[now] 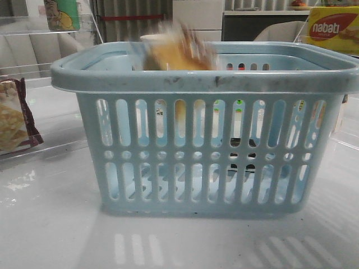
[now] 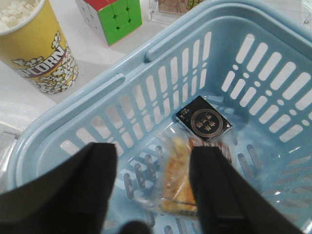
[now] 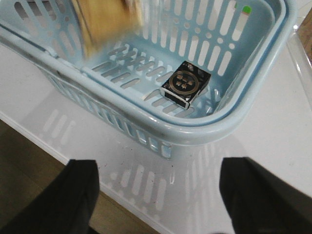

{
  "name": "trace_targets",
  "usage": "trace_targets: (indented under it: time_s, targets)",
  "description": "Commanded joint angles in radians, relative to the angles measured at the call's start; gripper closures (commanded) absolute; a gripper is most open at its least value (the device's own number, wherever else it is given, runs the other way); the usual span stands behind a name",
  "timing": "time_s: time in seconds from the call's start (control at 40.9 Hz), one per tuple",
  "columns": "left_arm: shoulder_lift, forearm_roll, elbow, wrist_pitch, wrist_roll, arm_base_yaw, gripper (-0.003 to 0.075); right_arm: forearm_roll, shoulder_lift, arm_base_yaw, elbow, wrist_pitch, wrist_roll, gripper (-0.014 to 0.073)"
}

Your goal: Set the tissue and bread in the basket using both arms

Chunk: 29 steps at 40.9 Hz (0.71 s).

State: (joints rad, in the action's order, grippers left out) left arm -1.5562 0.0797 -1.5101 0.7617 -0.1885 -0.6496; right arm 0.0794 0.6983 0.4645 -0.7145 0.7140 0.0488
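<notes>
Both jaws gape empty; the blurred bread (image 1: 178, 53) over the basket (image 1: 207, 84) could land on the tissue (image 3: 185, 83).

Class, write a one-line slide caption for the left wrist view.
Open left gripper above the light blue basket, with the wrapped bread falling below its fingers beside the dark tissue pack inside.

— What sits on the tabletop (image 1: 56, 235)?
— The basket (image 1: 207, 151), about in the middle, throwing slotted reflections on the glossy white surface.
— Anything else?
— A popcorn cup (image 2: 36, 46) and a puzzle cube (image 2: 114, 17) stand beyond the basket; a cracker packet (image 1: 14, 120) is off to the left.
</notes>
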Motion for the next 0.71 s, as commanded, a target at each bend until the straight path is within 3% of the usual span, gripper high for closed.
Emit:
trace_targets:
  time_s: [0.0,0.171,0.562,0.684]
  targets:
    - [0.053,0.015,-0.029,-0.080,0.002,-0.005,0.0139,-0.007,-0.004,0.001,-0.024,-0.066,0.011,-0.0017]
    - [0.176,0.029,0.051,-0.095,0.002,-0.007,0.0141,-0.007,-0.004,0.001,-0.024,-0.066,0.011,-0.0017]
    - [0.649,0.027,0.520,-0.157,0.011,-0.007,0.0141,-0.023,-0.004,0.001,-0.024,-0.023,0.011,-0.0017]
    - [0.787,-0.051,0.642,-0.134,0.117,-0.007,0.0141,-0.047,-0.004,0.001,-0.022,-0.010,0.011,-0.0017]
